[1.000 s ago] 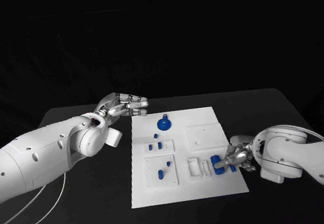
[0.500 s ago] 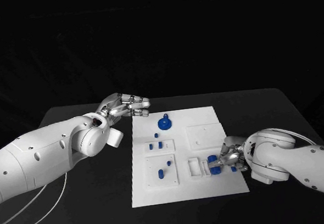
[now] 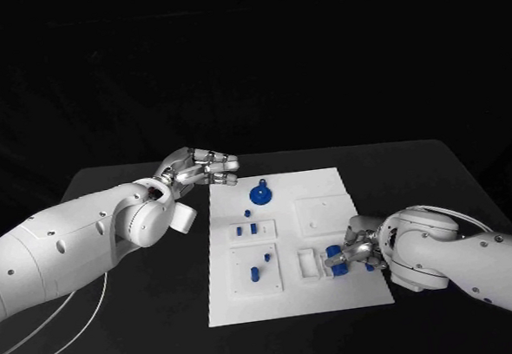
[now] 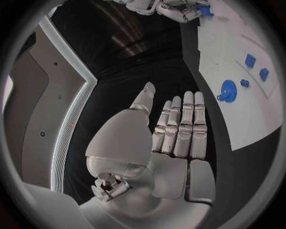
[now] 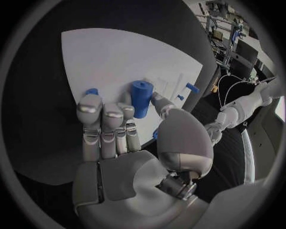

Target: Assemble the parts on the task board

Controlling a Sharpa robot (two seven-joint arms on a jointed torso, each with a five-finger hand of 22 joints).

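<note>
Task board [image 3: 346, 293] in middle of table [image 3: 126, 350]; left hand [image 3: 198, 167] beside its far-left corner, right hand [image 3: 356, 252] over near-right parts [image 3: 336, 255].

The right hand [image 3: 356, 252] crowds the near right part of the task board [image 3: 320, 188], against a blue cylinder [image 5: 142, 97]. The left hand [image 3: 198, 167] hangs off the far left corner. Between them the board's middle lies open, dotted with small blue parts [image 3: 260, 195].

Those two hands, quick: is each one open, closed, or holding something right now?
Left hand: open, fingers straight, holding nothing, beside the task board.
Right hand: fingers on a blue cylinder on the board; it most likely grips it.
</note>
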